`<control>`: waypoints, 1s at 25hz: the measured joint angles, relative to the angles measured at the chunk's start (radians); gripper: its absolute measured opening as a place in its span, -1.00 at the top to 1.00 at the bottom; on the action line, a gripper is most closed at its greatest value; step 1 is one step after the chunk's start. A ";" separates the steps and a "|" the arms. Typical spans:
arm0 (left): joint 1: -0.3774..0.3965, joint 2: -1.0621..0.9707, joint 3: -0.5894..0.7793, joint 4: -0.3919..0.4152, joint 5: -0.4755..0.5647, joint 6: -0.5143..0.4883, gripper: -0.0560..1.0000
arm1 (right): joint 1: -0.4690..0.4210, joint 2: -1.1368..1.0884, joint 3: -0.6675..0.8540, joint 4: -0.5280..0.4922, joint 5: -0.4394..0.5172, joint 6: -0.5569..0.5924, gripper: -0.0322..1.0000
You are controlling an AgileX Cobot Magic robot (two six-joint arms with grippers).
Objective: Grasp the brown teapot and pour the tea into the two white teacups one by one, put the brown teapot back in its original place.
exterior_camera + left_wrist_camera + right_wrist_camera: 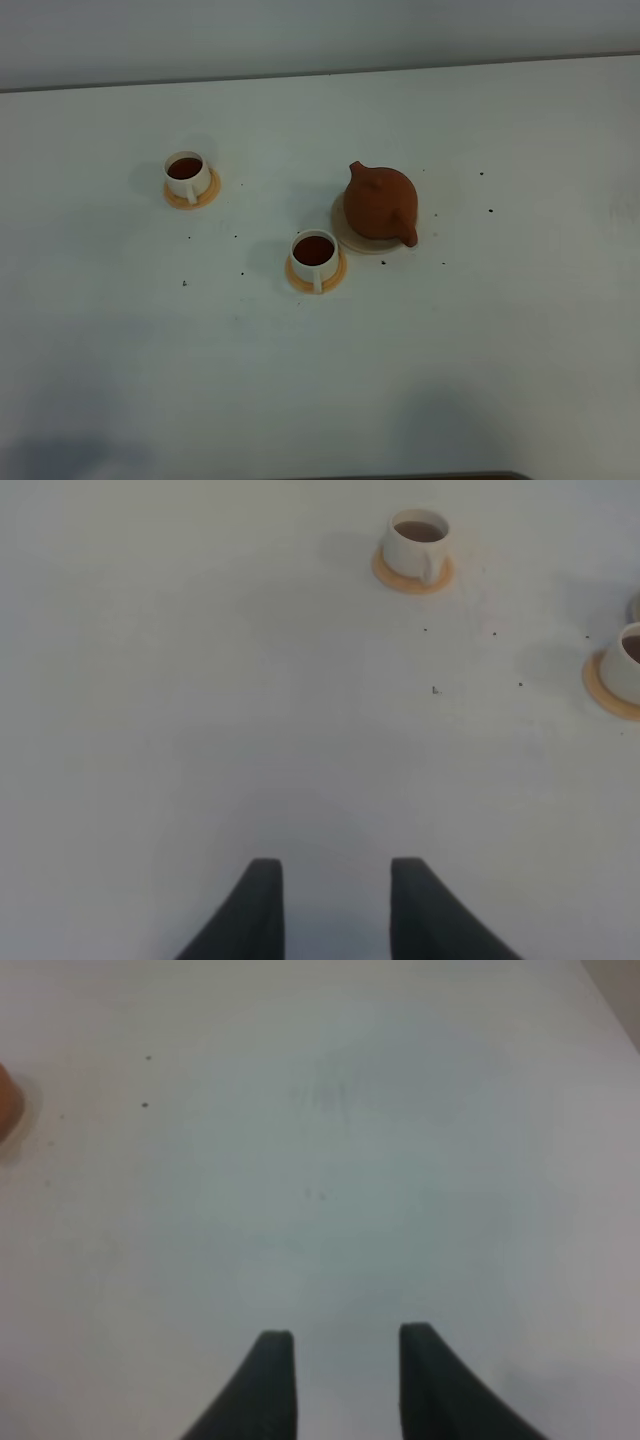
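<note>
Now: teapot (380,203) sits on its trivet (347,234), stubby handle toward the right arm's side. Both cups (314,251) look filled. Right gripper (345,1360) spread, empty (left gripper (335,885) likewise), probably nearer.

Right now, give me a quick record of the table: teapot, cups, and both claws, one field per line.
teapot: brown teapot upright on the beige trivet, untouched
far cup: white teacup on its orange saucer, dark tea inside
near cup: second white teacup on its saucer, dark tea inside, beside the trivet
left claw: left claw open, empty, over bare table
right claw: right claw open, empty, away from the teapot
task state: both cups filled, teapot on its trivet
</note>
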State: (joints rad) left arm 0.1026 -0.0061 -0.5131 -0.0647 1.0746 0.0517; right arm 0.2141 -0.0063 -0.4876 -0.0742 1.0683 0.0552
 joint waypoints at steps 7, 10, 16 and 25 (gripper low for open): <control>0.000 0.000 0.000 0.000 0.000 0.000 0.39 | 0.000 0.003 0.000 0.000 0.000 -0.001 0.47; 0.000 0.000 0.000 0.000 0.000 0.000 0.39 | 0.000 0.008 0.000 0.000 0.000 -0.001 0.47; 0.000 0.000 0.000 0.000 0.000 0.000 0.39 | 0.000 0.008 0.000 0.001 0.000 -0.001 0.47; 0.000 0.000 0.000 0.000 0.000 0.000 0.39 | 0.000 0.008 0.000 0.001 0.000 -0.002 0.47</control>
State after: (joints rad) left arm 0.1026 -0.0061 -0.5131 -0.0647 1.0746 0.0517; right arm 0.2141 0.0019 -0.4876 -0.0734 1.0683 0.0533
